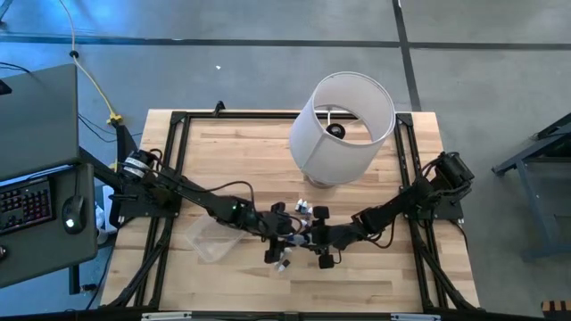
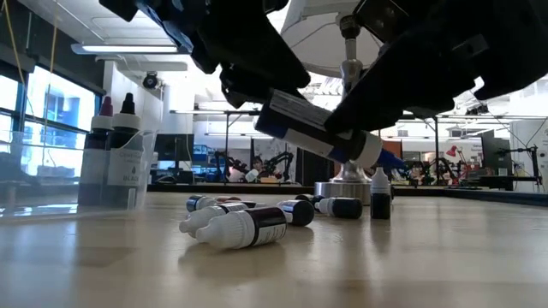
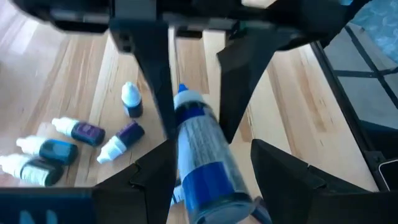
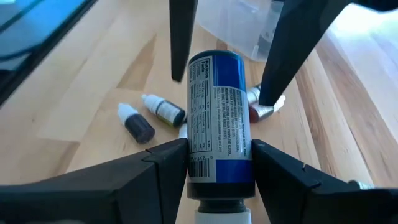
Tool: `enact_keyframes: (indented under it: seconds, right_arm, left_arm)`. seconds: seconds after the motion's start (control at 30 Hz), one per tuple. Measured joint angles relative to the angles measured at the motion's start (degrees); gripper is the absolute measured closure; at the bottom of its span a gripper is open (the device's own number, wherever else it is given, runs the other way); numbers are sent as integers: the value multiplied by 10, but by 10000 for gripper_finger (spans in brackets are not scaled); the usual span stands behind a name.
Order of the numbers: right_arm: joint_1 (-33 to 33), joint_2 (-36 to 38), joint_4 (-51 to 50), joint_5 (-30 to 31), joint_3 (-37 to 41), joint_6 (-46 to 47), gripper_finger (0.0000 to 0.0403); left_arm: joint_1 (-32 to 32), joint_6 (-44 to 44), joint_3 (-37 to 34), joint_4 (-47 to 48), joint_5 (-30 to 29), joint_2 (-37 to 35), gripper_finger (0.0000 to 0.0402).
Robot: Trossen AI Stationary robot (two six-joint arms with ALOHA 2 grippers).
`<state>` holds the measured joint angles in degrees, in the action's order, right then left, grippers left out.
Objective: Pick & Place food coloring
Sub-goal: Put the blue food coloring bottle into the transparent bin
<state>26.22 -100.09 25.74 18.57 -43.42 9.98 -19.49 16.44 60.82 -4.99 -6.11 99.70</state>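
Observation:
A food coloring bottle (image 2: 312, 128) with a blue label, a white cap and a blue tip hangs tilted over the table, between both grippers. My right gripper (image 4: 219, 155) is shut on its cap end. My left gripper (image 3: 211, 171) is open, and its fingers stand on either side of the bottle's base end (image 4: 214, 62), with a gap on one side. Several more food coloring bottles (image 2: 244, 227) lie on their sides on the wood, and one (image 2: 381, 197) stands upright. Two bottles (image 2: 116, 158) stand inside the clear tub (image 1: 210, 241). My right gripper pinches the blue-labelled bottle between its two fingers (image 4: 165, 168), on the label's end next to the white cap (image 4: 221, 186). The fingers lie along the bottle. The bottle is lifted clear of the table and tilted, its tip lower than its base.
The big white lampshade (image 1: 343, 125) stands on its base (image 2: 347, 184) at the table's far side, behind the scattered bottles. The clear tub sits toward the table's left. Dark frame rails (image 1: 174, 169) run along the table's edges. A desk with a keyboard (image 1: 27, 201) is beyond the left edge.

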Motion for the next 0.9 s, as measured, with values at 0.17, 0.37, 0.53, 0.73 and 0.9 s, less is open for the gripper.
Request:
enact_keyframes:
  seconds: [0.17, 0.37, 0.53, 0.73, 0.9]
  right_arm:
    - [0, 0, 5, 0, 0, -8, 236]
    - [0, 0, 25, 9, 0, -40, 236]
    - [0, 0, 33, 9, 0, -50, 236]
    - [0, 0, 50, 11, 0, -66, 236]
    - [0, 0, 55, 10, 0, -66, 236]
  left_arm:
    - [0, 6, 0, 27, -4, 0, 200]
    - [0, 7, 0, 26, 13, 0, 200]
    - [2, 7, 0, 16, 12, 9, 200]
    - [4, 19, -1, 22, 28, 12, 200]
    - [4, 19, -1, 21, 27, 12, 206]
